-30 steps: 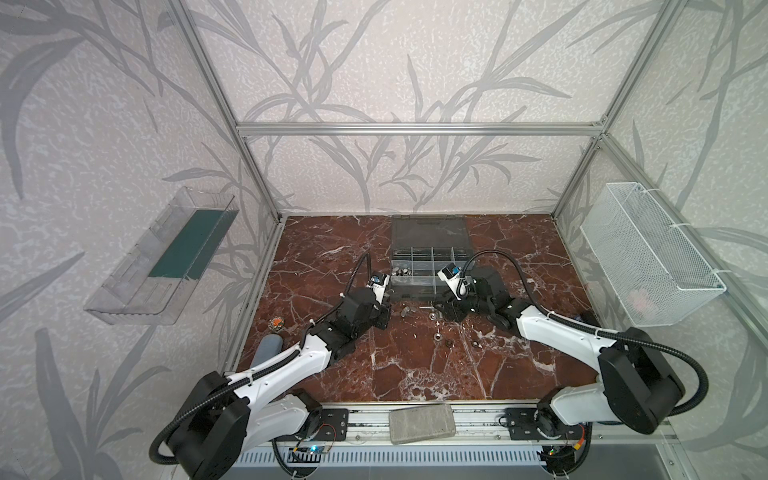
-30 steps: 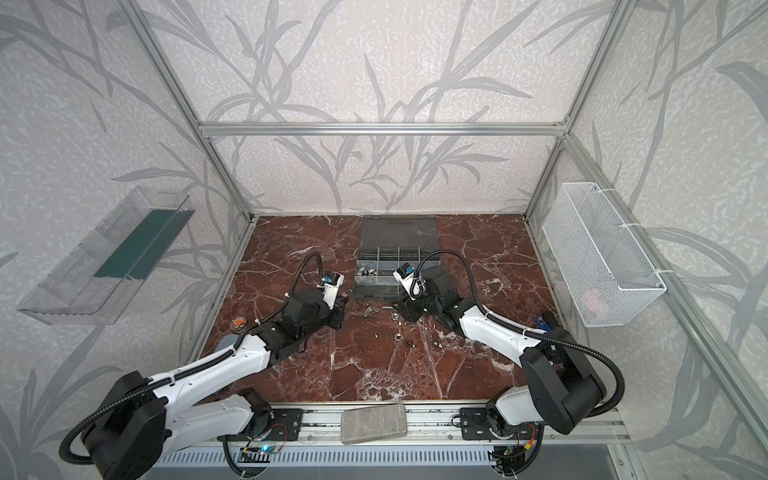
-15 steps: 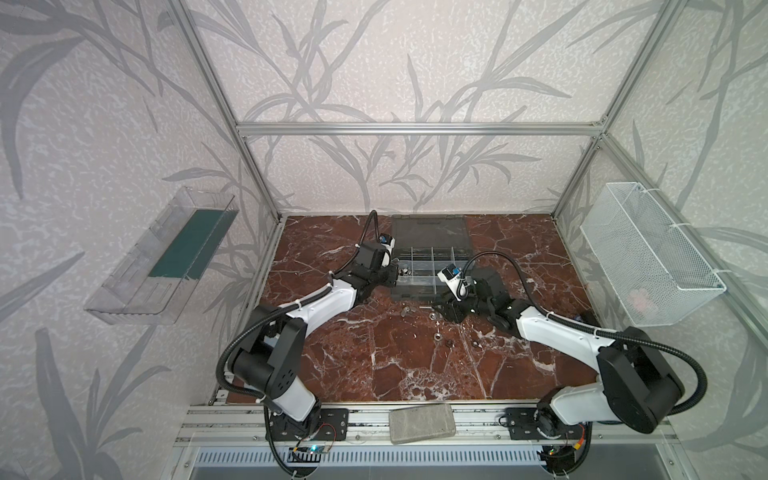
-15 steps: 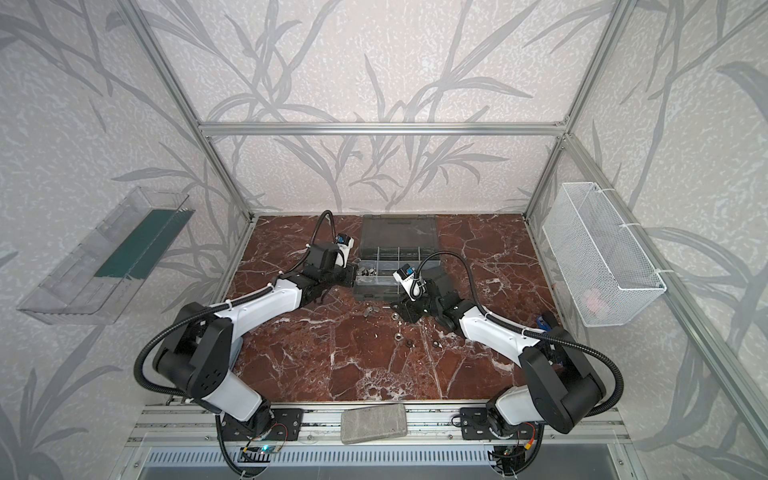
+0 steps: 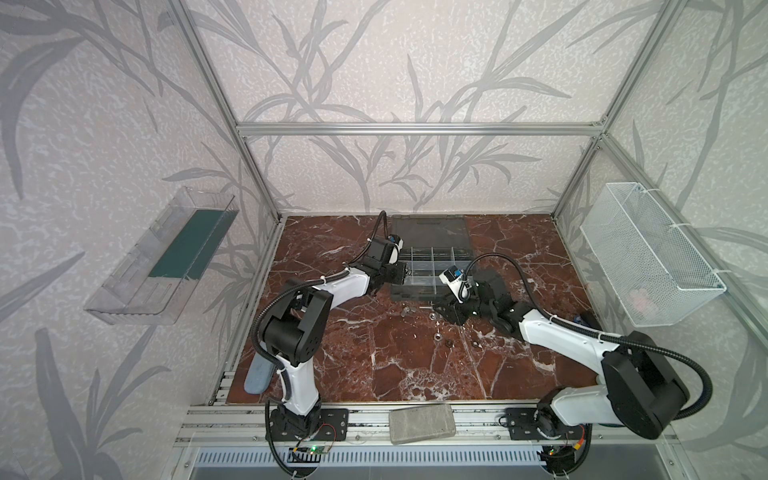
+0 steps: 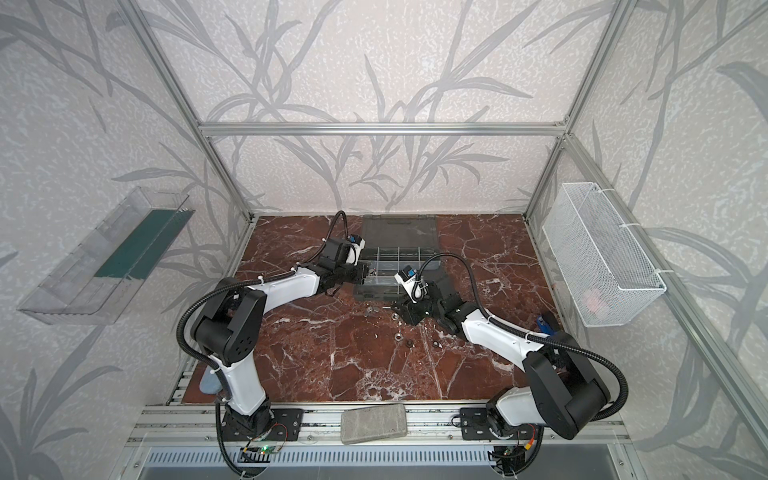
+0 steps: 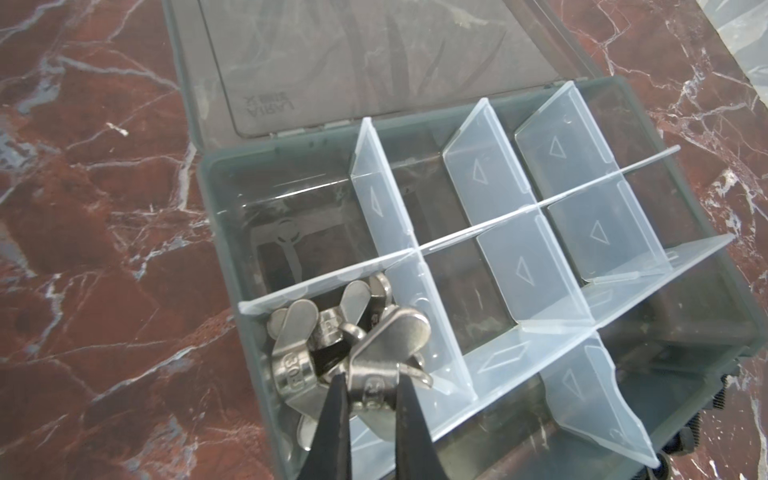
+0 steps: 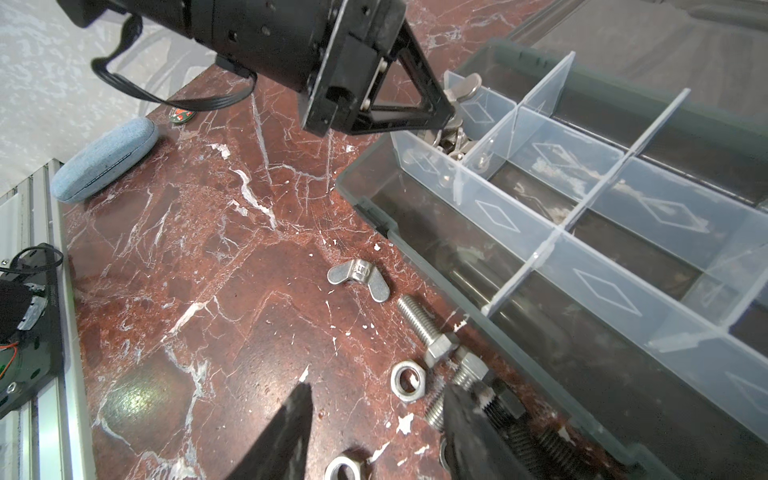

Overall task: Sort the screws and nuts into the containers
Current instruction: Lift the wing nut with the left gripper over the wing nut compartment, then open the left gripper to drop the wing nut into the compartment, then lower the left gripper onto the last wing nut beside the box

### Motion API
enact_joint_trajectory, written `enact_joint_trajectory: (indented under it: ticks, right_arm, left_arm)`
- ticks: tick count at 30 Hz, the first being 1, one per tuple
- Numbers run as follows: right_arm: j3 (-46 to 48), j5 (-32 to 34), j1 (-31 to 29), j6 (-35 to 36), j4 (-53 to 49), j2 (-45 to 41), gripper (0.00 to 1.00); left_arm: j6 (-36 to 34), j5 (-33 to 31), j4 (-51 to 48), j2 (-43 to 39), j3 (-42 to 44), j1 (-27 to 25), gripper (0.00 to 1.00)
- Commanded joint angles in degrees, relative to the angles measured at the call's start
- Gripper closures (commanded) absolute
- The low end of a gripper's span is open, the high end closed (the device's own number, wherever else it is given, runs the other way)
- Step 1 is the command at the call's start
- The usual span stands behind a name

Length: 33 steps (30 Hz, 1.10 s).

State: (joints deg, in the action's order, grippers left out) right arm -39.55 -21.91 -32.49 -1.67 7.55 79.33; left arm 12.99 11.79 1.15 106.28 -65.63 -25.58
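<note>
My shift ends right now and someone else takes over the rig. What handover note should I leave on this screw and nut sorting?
Grippers: the left gripper is shut on a wing nut, above the cell that already holds several wing nuts. The right gripper is open, low over loose parts on the table beside the organizer case.
Done: wing nuts gathered in one cell.
Left: release the held nut. Then sort the loose wing nut, silver screws, hex nuts and black screws by the case front, plus a few nuts farther out.
</note>
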Motion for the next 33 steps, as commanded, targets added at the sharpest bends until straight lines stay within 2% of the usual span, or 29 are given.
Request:
enact_joint_trajectory:
  ticks: [1,8,13,16,23,27,33]
  right_arm:
    - [0.55,0.09,0.35,0.35,-0.05,-1.53,0.48]
    - [0.17,-0.15,0.40,0.33,-0.17,-1.37,0.48]
    - [0.13,-0.15,0.34,0.51,-0.66,-1.76,0.48]
    - [0.26,0.07,0.33,0.45,-0.92,-2.30,0.48]
    - [0.10,0.61,0.59,0.59,-1.75,-2.63,0.48]
    - [0.31,1.01,0.55,0.19,-0.73,-2.00,0.48]
    - [0.28,2.17,0.59,0.71,-0.34,-2.16,0.47]
  left_arm:
    - [-0.47,-0.89,1.31,-1.33,0.06,0.04,0.86]
    - [-0.72,-0.10,0.67,-1.60,0.00,0.08,0.59]
    - [0.31,-0.72,4.83,-5.59,4.40,0.04,0.46]
    - [-0.12,-0.98,10.06,-12.11,9.80,0.06,0.42]
    - [-3.74,5.52,12.15,-26.82,19.99,-0.08,0.38]
    - [-3.51,9.24,11.33,-32.56,26.66,-0.43,0.36]
    - [-3.09,8.14,11.93,-37.03,36.16,-2.74,0.27]
